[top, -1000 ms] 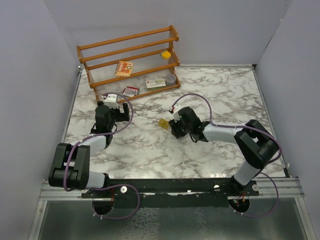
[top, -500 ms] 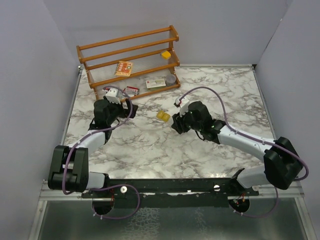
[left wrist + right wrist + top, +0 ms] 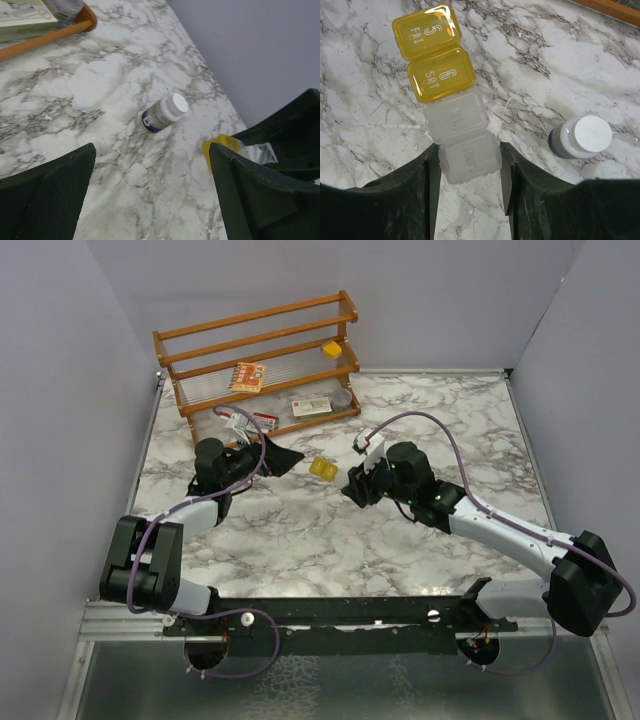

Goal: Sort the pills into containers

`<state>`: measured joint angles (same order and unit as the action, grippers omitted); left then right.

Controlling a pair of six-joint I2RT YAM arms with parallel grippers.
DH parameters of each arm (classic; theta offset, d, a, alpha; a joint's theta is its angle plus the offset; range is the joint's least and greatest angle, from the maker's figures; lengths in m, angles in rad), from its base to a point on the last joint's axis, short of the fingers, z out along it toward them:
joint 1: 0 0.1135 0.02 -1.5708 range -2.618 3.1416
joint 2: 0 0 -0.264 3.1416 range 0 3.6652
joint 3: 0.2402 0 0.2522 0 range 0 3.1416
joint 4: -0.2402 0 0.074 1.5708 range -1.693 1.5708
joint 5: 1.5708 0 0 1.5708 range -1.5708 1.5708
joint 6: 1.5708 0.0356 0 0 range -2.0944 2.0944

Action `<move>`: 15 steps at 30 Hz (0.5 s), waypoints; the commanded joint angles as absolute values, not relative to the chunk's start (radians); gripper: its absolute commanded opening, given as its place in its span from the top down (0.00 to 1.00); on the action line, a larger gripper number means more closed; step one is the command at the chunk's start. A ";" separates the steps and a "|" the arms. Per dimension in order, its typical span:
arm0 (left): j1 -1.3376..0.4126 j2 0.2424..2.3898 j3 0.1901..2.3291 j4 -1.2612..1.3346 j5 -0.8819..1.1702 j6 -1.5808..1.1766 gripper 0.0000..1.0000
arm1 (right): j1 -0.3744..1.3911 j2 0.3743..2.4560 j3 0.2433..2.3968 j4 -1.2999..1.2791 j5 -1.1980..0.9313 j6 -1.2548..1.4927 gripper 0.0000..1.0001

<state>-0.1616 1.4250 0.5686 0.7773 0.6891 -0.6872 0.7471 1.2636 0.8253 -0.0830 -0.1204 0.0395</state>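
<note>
On the far half of the table (image 3: 300, 530), just in front of the wooden rack (image 3: 260, 360) in its far left corner, the two arms now come together. Over the last second the right arm has lifted its fingers well above the table, with hardly any move across it. The left arm has swung its tip round to the right, so the two face each other across a small gap.

The left fingers (image 3: 282, 457) gape as wide as they go and hold nothing. The right fingers (image 3: 352, 485) are about half closed, clamped on the clear end of the pill strip (image 3: 440, 75). Its two yellow lids, marked FRI and SAT, stick out ahead of them. The strip has risen with them, near the rack's front right foot.

The bottle (image 3: 581, 136), white cap on, appears to stand on bare marble below the level of the strip without touching it. In the left wrist view it shows between the open fingers.

We see no loose pills. Every lid looks shut, and we cannot tell what is inside.

We judge this to be set-up: the strip is held up toward the left hand, the left fingers are free to take its yellow end, and sorting is not yet begun.
</note>
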 commanded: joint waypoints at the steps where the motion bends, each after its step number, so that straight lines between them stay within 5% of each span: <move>1: -0.192 1.368 0.543 0.929 0.782 -0.841 0.03 | 0.757 1.253 0.834 -0.090 -0.139 0.023 0.99; 15: -0.298 1.264 0.455 0.962 0.772 -0.954 0.16 | 0.781 1.236 0.844 -0.092 -0.136 0.014 0.99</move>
